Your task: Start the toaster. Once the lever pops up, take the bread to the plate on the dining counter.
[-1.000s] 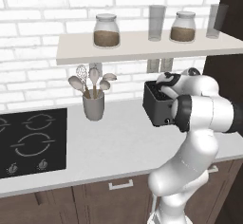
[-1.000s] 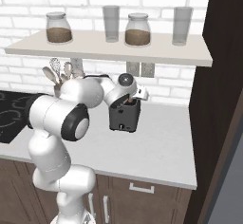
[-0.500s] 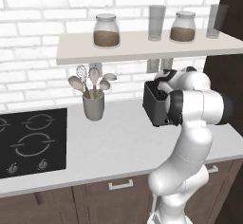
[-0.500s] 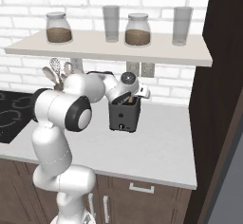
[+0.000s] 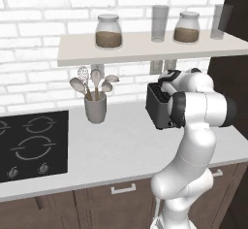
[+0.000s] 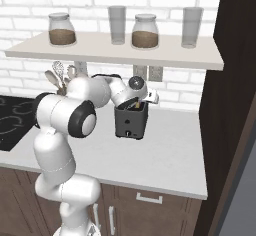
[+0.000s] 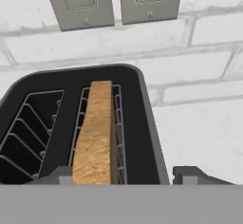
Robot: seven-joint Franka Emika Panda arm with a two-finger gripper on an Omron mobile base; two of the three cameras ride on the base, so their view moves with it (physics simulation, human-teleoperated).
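Note:
The dark toaster (image 5: 157, 107) (image 6: 130, 122) stands on the grey-white worktop against the brick wall. A golden-tan slice of bread (image 7: 96, 135) (image 6: 134, 106) stands upright in its right slot; the left slot (image 7: 29, 130) is empty. My gripper (image 7: 123, 174) (image 6: 136, 101) hangs right over the toaster and points down into it. Its fingertips (image 7: 189, 174) stand apart on either side of the slice, with a gap on the right. The plate and the dining counter are out of view.
A cup of utensils (image 5: 95, 107) stands left of the toaster, and a black hob (image 5: 31, 143) lies further left. A shelf (image 5: 145, 47) with jars and glasses hangs close above. Two wall outlets (image 7: 78, 2) sit behind the toaster. A dark tall cabinet (image 6: 232, 105) closes the right.
The arm's elbow has swung up and the hand has shifted slightly over the toaster. Toaster and bread stay put.

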